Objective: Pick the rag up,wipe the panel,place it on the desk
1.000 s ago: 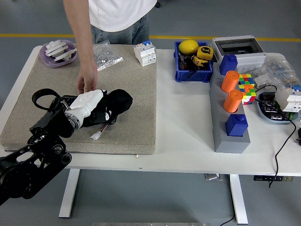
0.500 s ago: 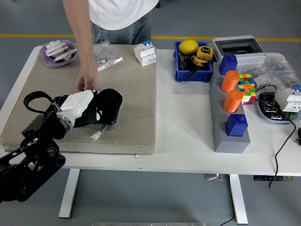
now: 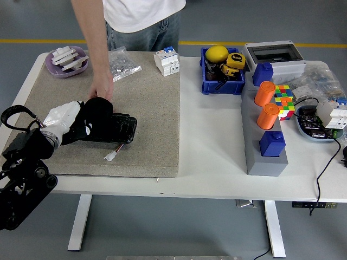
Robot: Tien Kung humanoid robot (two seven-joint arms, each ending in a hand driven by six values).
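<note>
head view shows the left hand (image 3: 65,120), white-shelled on its black arm, closed around a black rag (image 3: 93,115) and pressing it onto the left end of a dark panel (image 3: 111,130). taking the panel as the landmark: it lies on a tan felt mat (image 3: 146,97), near the mat's front left part, and the rag is bunched on top of its left end, covering that end. the right part of the panel's glossy face is bare. a person's hand (image 3: 101,92) rests just behind the panel's middle, touching or nearly touching the rag; whether it steadies the panel cannot be told. a small white connector (image 3: 110,156) on thin wires lies just in front of the panel. the right hand is not in view.

as a judgement, the pick-up is done and the wiping is under way, with the rag partway through a leftward stroke. setting the rag down on the desk is left, and possibly more strokes.

the panel's long axis runs left to right, nearly parallel to the mat's front edge, with its right end tipped very slightly toward the front. the rag is a lump with no clear long axis; its bulk sits between the robot's fingers and the person's hand.
</note>
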